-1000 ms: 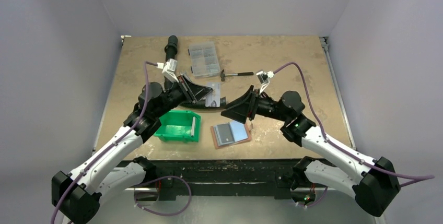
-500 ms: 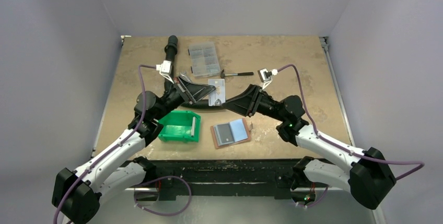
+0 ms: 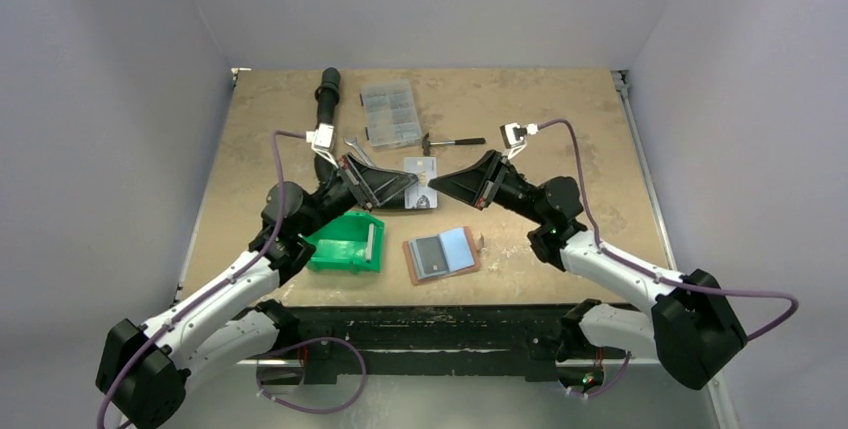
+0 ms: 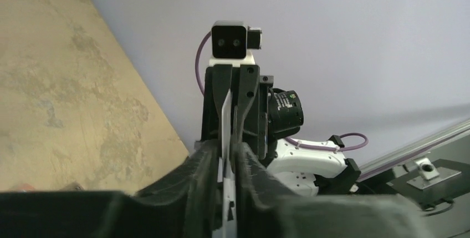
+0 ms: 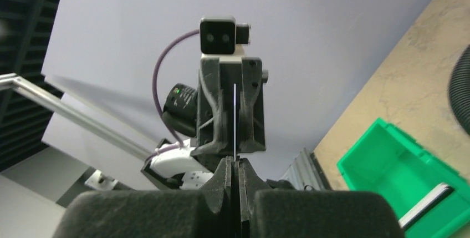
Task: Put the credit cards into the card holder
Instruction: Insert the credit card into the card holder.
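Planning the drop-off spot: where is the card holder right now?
In the top view, the card holder lies open near the front edge of the table, centre, just right of the green bin.

Card holder (image 3: pixel 441 255) lies on the table (image 3: pixel 560 109). Plastic bin (image 3: pixel 340 246) just left of it, one card (image 3: pixel 373 242) standing inside; credit card (image 3: pixel 421 182) raised behind it; compartment box (image 3: pixel 391 114) and hammer (image 3: pixel 455 141) farther behind.

The left arm stretches from its base at 7 o'clock, elbow bent, with the left gripper (image 3: pixel 411 181) pointing toward 3 o'clock. The right arm stretches from 5 o'clock, with the right gripper (image 3: pixel 437 187) pointing toward 9 o'clock. The tips face each other, and both pairs of jaws are pinched on one card (image 3: pixel 421 165).
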You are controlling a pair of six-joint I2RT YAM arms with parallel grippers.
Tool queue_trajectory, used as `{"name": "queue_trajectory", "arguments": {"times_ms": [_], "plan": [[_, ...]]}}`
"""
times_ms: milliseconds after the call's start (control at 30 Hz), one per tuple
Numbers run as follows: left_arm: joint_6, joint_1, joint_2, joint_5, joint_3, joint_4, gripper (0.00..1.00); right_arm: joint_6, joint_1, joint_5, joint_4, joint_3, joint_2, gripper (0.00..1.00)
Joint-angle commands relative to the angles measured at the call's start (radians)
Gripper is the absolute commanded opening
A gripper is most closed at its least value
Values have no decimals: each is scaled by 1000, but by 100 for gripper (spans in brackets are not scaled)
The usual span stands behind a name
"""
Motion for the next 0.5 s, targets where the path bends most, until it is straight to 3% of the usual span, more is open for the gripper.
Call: {"name": "queue_trajectory", "arguments": {"times_ms": [0, 33, 100, 200, 267, 367, 467], "plan": [[134, -17, -9, -32, 64, -265, 46, -24, -95, -3, -28, 6, -19, 0], [196, -16, -7, -93, 105, -443, 61, -71, -134, -16, -107, -2, -41, 0], [310, -17, 22, -235, 201, -770, 76, -262, -206, 8, -401, 3, -115, 0], [414, -17, 104, -317, 283, -1041, 79, -657, -234, 193, -983, 130, -149, 0], [438, -18, 147, -276, 278, -1044, 77, -821, -233, 319, -1204, 194, -133, 0], [399, -35, 165, -183, 200, -884, 70, -904, -231, 308, -1386, 246, -53, 0], [357, -83, 222, -154, 157, -745, 56, -928, -226, 67, -1429, 287, 34, 0]]}}
